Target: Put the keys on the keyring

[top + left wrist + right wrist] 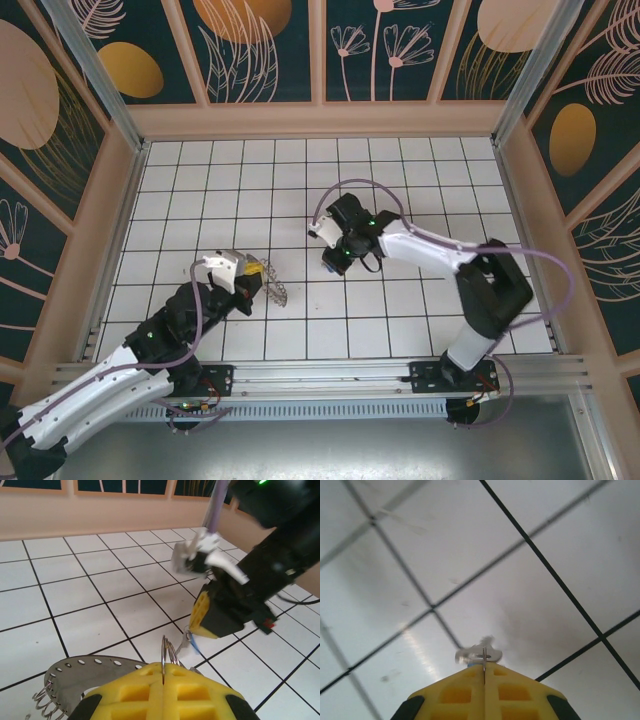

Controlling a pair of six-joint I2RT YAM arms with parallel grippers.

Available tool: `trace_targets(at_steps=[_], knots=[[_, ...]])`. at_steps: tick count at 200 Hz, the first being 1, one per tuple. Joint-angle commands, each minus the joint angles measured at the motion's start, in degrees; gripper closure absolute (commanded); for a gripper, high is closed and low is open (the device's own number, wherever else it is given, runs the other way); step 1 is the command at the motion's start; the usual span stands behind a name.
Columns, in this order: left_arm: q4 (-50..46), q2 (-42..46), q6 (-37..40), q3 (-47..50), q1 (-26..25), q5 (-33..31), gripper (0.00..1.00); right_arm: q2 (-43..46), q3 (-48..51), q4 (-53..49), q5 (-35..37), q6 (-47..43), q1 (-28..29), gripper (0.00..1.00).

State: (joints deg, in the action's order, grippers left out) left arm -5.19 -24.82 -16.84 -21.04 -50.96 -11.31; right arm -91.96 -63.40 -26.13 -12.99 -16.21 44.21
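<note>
White tile floor (420,180) | peach walls (320,120) | left claw (164,676) grips keyring (75,672)

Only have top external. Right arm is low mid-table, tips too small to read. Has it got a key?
Observer: Yes. Right wrist view shows the right gripper jaws shut on the key, silvery end poking past the tips.
Operator: Left side?
Observer: Left gripper jaws are shut on one wire loop at the keyring rim.
Operator: Key on that loop?
Observer: No. Left wrist view shows it hanging below the right jaws, beyond the loop, not threaded.
</note>
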Motion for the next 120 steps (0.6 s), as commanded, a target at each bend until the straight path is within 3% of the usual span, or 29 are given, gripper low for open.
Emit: trace_targets(at_steps=[1, 56, 94, 120], knots=[[1.01, -2.52, 2.81, -4.84, -0.06, 3.11, 1.0, 9.34, 4.4, 7.67, -7.21, -1.92, 0.98, 1.0], [3.62, -10.0, 6.17, -10.12, -0.1, 18.37, 1.0, 29.28, 11.64, 15.79, -24.22, -1.03, 1.06, 1.0], [2.77, -16.02, 10.85, -15.21, -0.69, 26.83, 1.0, 30.64, 10.39, 12.57, -27.48, -1.61, 1.06, 1.0], [3.08, -17.95, 14.25, -15.95, -1.07, 28.82, 1.0, 30.13, 9.92, 10.84, -27.72, -1.41, 1.19, 1.0]])
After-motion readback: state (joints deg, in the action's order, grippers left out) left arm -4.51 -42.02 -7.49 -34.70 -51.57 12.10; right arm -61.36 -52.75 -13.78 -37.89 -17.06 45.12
